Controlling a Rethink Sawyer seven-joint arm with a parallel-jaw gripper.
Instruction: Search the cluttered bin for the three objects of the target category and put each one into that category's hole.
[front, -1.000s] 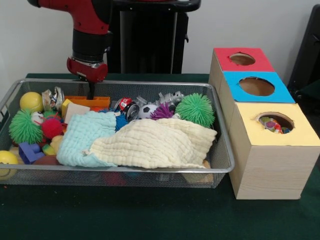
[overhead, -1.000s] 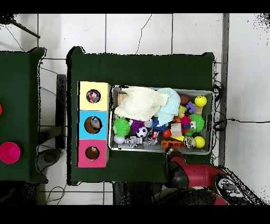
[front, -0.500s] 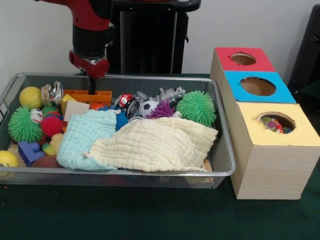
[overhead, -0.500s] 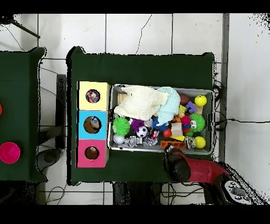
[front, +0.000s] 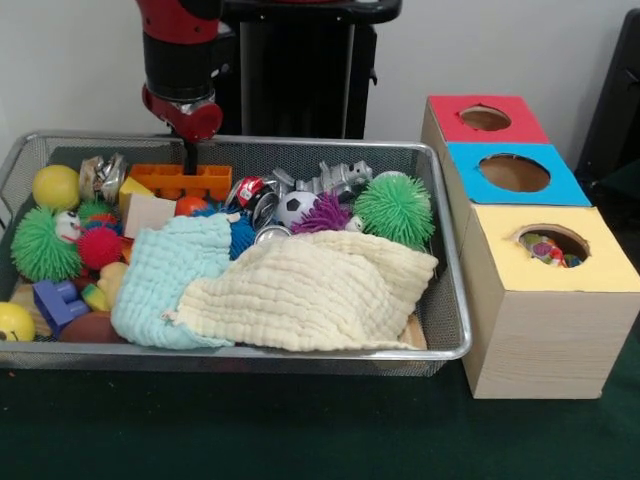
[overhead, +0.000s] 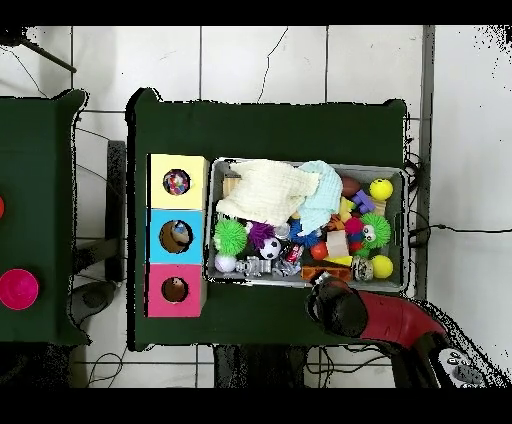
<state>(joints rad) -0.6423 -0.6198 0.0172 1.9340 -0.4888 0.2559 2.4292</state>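
The wire bin (front: 300, 352) holds mixed toys under a cream cloth (front: 310, 285) and a pale blue cloth (front: 165, 275). Showing around them are a green spiky ball (front: 397, 210), a purple spiky ball (front: 325, 215), a small soccer ball (front: 293, 207), an orange brick (front: 180, 182) and a yellow ball (front: 55, 186). My gripper (front: 188, 158) holds the orange brick at the bin's far rim, and that side is raised. In the overhead view the arm's head (overhead: 335, 305) covers the gripper at the bin's (overhead: 403, 230) lower edge.
Beside the bin stands a row of three wooden boxes with round holes: red (front: 485, 118), blue (front: 513, 172) and yellow (front: 552, 243), with toys visible inside the yellow one. A second green spiky ball (front: 45, 245) and a purple block (front: 55, 300) lie at the bin's left end.
The arm has risen, and the bin's far rim has gone up with it. The bin now tilts, and its contents have shifted slightly with it.
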